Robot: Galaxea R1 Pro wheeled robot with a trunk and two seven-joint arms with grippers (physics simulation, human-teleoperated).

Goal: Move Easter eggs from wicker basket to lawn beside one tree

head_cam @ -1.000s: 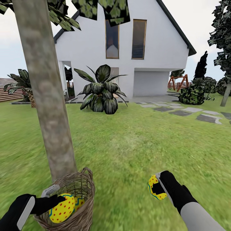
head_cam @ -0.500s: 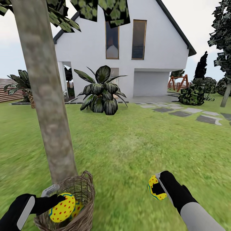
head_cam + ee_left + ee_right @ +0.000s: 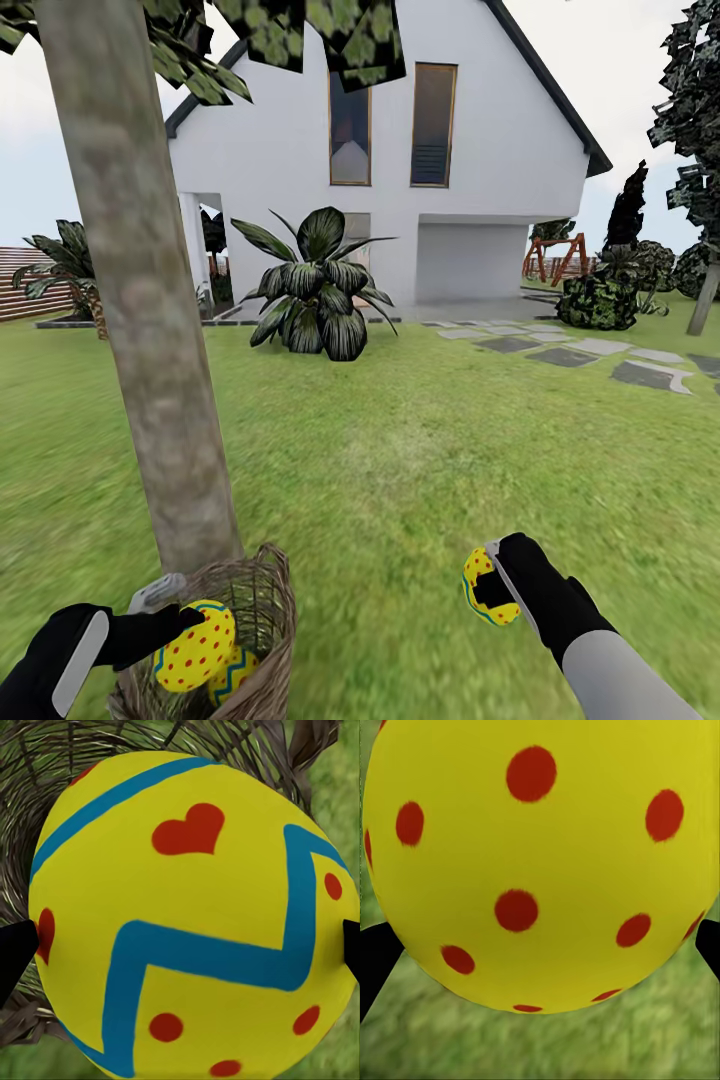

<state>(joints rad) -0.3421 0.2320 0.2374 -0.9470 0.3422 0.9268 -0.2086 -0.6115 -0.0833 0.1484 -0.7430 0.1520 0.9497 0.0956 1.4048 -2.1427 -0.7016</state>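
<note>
Three Easter eggs show: one egg gripped by the left gripper over the wicker basket, a second egg lying inside that basket, and a third egg clamped in the right gripper's jaws above the lawn. The basket stands at the foot of the tree.
</note>
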